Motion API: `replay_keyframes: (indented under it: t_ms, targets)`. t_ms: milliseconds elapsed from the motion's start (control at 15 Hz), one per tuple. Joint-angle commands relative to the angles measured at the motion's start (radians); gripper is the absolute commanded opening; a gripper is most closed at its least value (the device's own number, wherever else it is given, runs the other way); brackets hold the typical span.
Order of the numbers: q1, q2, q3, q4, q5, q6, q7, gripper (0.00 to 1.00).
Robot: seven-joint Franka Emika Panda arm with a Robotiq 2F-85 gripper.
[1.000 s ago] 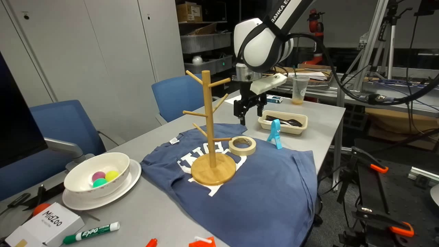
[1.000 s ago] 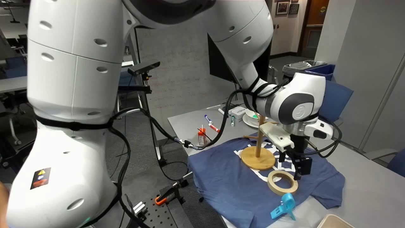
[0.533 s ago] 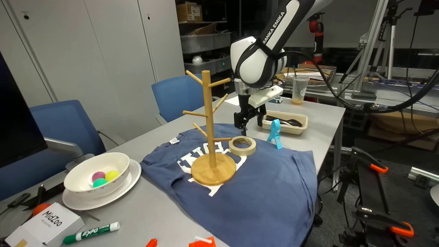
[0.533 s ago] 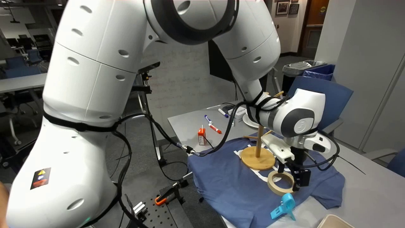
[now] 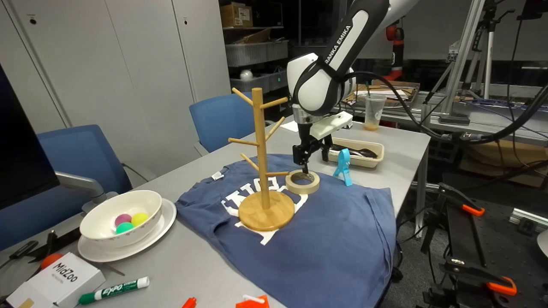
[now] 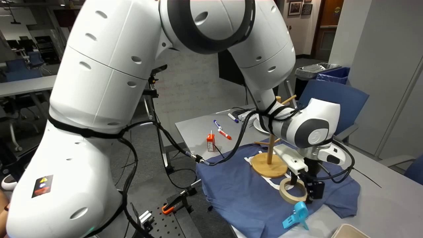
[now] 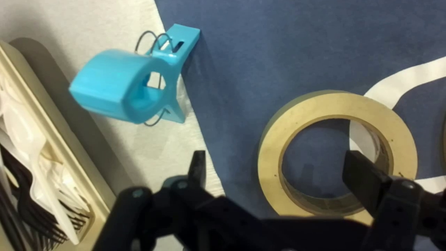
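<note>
Wrist view showed the black two-fingered pincer [image 7: 275,160] spread, its right finger [image 7: 366,181] over the hole of the beige masking-tape ring [image 7: 334,104] on the navy cloth shirt [image 7: 278,45], reach seemingly nearly done, grip unmade.
</note>
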Motion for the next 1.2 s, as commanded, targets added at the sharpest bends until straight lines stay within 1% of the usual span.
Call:
replay_keyframes:
  t_ms: [0, 200, 467, 800, 1067, 1133]
  targets:
    - [0.008, 0.012, -0.009, 0.013, 0.026, -0.013, -0.034, 1.00]
    - [-0.015, 0.041, 0.001, 0.032, 0.040, 0.004, -0.069, 1.00]
    - [-0.053, 0.065, 0.016, 0.048, 0.077, 0.019, -0.151, 1.00]
    - [-0.092, 0.107, 0.031, 0.088, 0.116, 0.016, -0.225, 1.00]
    - [-0.101, 0.133, 0.046, 0.118, 0.139, 0.011, -0.252, 1.00]
    - [-0.101, 0.138, 0.048, 0.125, 0.141, 0.007, -0.253, 0.89]
